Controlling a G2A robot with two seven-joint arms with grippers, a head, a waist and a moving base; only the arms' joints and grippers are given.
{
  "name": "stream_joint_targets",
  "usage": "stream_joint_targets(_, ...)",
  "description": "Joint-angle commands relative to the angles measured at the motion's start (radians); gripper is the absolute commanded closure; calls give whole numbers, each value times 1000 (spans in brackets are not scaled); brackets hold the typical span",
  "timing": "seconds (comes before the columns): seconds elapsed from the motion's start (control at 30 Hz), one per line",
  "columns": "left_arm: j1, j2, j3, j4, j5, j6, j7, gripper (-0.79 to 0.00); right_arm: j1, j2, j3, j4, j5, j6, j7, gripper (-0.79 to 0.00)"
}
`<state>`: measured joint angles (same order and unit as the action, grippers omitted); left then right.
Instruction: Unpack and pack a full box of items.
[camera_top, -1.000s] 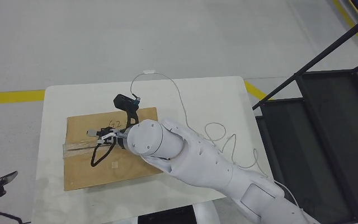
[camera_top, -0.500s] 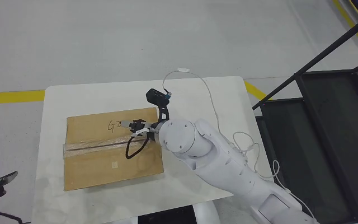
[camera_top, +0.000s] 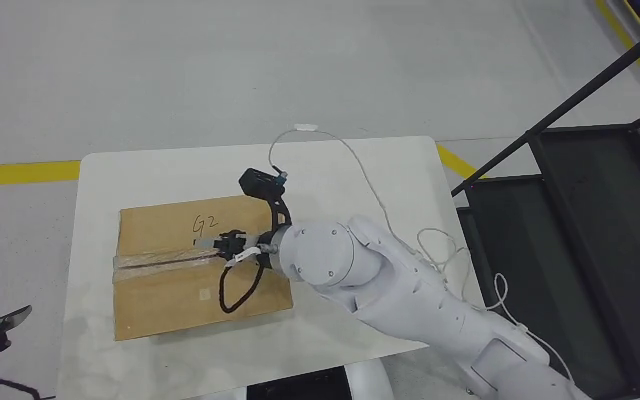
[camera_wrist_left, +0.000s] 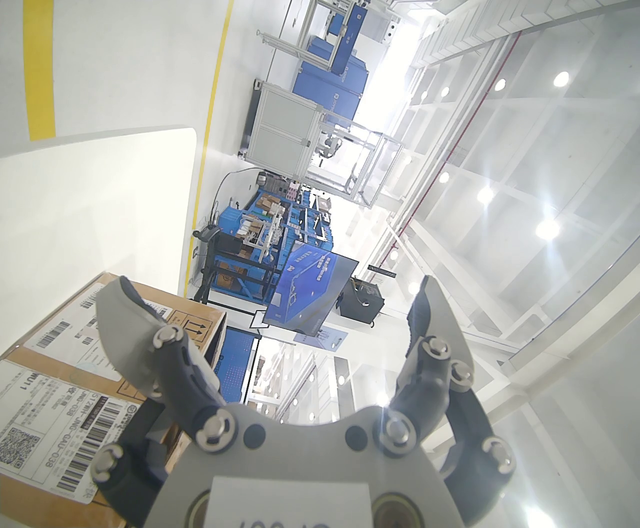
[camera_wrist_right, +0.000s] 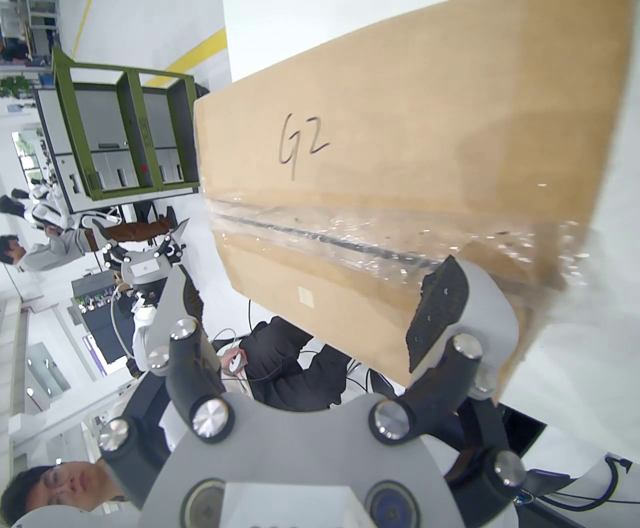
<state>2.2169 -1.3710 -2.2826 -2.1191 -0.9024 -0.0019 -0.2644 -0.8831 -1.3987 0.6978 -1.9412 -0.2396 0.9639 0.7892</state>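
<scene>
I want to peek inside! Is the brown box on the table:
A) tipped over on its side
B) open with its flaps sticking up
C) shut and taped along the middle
C: the box sits flat with its flaps down, and clear tape runs along the seam between them.

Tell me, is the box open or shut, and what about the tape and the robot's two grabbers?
Box, shut, flaps down.
Tape, in place along the top seam.
Right gripper, jaws open, above the taped seam.
Left gripper, jaws open, holding nothing.
</scene>
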Motion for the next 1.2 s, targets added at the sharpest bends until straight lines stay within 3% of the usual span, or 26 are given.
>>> stream_joint_targets(0.0,0,0,0,0,0,0,0,-785,51,-30,-46,48,47,-29,-39,-785)
stream_joint_targets(0.33,0,0,0,0,0,0,0,-785,260,-180,-204,286,222,-96,-179,-785)
stream_joint_targets(0.7,0,0,0,0,0,0,0,-785,374,-332,-304,520,352,-172,-270,-785)
stream_joint_targets(0.93,0,0,0,0,0,0,0,-785,402,-387,-315,613,382,-190,-284,-785)
stream_joint_targets(1.17,0,0,0,0,0,0,0,-785,401,-415,-320,651,378,-193,-277,-785)
